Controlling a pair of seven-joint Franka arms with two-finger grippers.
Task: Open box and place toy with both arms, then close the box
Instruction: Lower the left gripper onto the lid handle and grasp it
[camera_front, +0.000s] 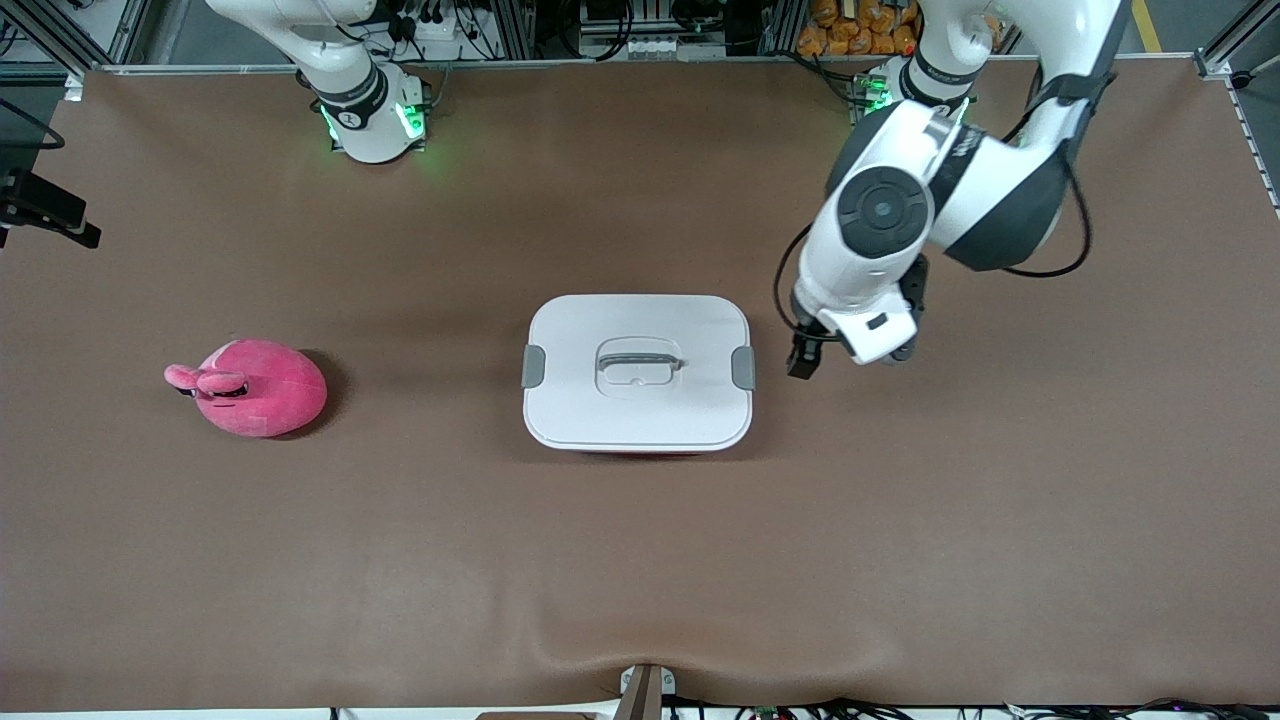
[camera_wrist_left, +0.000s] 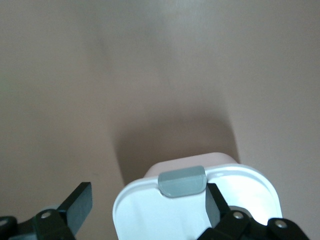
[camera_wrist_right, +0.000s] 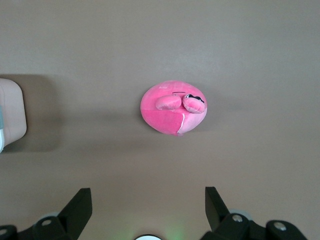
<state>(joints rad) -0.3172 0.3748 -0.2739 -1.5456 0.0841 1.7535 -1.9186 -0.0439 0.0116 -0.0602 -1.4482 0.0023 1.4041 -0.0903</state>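
I see the box (camera_front: 637, 372) mid-tabletop, white lid on, both grey clips down. My left pincer (camera_wrist_left: 145, 210) hangs spread wide just beside its clip (camera_wrist_left: 182, 181) at the left arm's end. The toy (camera_front: 250, 387) sits toward the right arm's end — right pincer (camera_wrist_right: 147, 207) gapes empty above it.

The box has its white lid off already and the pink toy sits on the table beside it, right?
Not quite. The front view shows the white lid still on the box, both grey clips in place. The pink toy does sit on the table beside it.
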